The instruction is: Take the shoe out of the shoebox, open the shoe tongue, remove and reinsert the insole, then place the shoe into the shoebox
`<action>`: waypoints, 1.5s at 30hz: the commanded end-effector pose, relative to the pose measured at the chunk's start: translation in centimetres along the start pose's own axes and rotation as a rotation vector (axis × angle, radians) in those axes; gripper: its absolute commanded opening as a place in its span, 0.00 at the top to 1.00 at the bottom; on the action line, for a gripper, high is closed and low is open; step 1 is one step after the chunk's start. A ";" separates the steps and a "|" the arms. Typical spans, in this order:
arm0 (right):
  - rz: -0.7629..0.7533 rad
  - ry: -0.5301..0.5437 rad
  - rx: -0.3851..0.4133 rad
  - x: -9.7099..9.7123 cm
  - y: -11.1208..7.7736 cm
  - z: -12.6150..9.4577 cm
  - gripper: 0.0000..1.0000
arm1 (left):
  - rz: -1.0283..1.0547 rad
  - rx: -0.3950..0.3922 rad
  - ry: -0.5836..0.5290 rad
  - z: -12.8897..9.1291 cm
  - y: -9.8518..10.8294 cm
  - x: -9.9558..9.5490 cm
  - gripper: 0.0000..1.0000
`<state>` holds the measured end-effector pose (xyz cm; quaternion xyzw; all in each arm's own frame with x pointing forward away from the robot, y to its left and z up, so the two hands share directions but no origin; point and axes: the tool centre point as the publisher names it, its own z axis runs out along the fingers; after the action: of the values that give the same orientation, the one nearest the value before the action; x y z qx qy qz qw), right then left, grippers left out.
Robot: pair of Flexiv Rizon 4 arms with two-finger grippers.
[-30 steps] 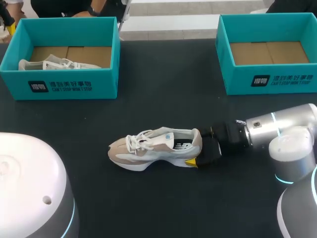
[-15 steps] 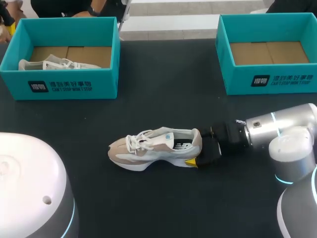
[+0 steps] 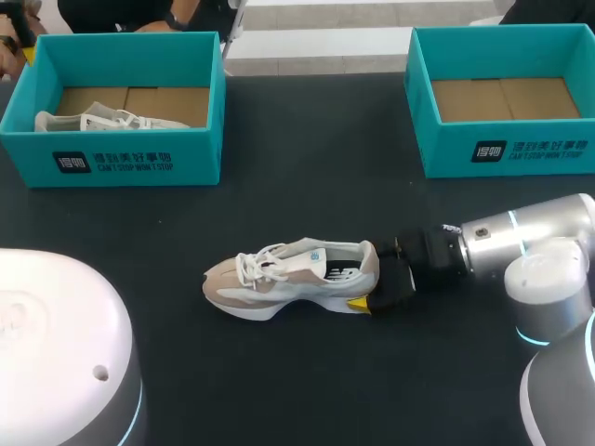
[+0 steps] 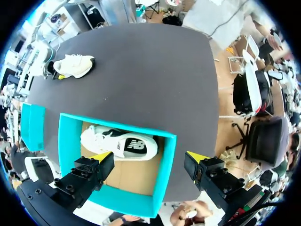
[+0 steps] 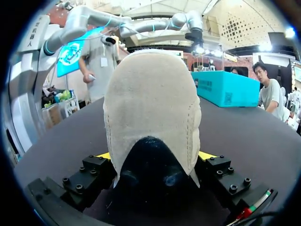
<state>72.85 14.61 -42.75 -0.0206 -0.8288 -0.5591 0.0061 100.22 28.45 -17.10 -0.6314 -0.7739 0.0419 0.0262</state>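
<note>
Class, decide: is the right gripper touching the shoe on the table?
Touching. In the right wrist view the shoe sits heel-first between the fingers of the right gripper, both pressing its sides.

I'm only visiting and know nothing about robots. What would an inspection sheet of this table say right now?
surface: black table.
job's things: beige shoe upright on its sole mid-table; teal left shoebox holds a white shoe; teal right shoebox shows only its cardboard floor.
clutter: nothing seen.
grippers: right gripper shut on the beige shoe's heel; left gripper open, above the left shoebox.
cables: nothing seen.
surroundings: nothing seen reaching over the table.
</note>
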 end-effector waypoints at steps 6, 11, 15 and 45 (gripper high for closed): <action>0.000 -0.001 0.003 -0.2 -0.4 1.0 1.00 | -0.692 -0.071 0.096 -0.3 -5.8 -7.0 0.00; 0.000 -0.001 0.003 -0.2 -0.4 1.0 1.00 | -0.733 -0.058 0.059 -0.2 -6.6 -7.6 0.00; 0.000 -0.001 0.003 -0.2 -0.4 1.0 1.00 | -0.733 -0.058 0.059 -0.2 -6.6 -7.6 0.00; 0.000 -0.001 0.003 -0.2 -0.4 1.0 1.00 | -1.782 -0.121 0.089 2.1 -18.2 -22.0 0.00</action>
<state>72.86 14.61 -42.76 -0.0205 -0.8286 -0.5594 0.0061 87.33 4.52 -17.14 0.0062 -0.9980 -0.0528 0.0337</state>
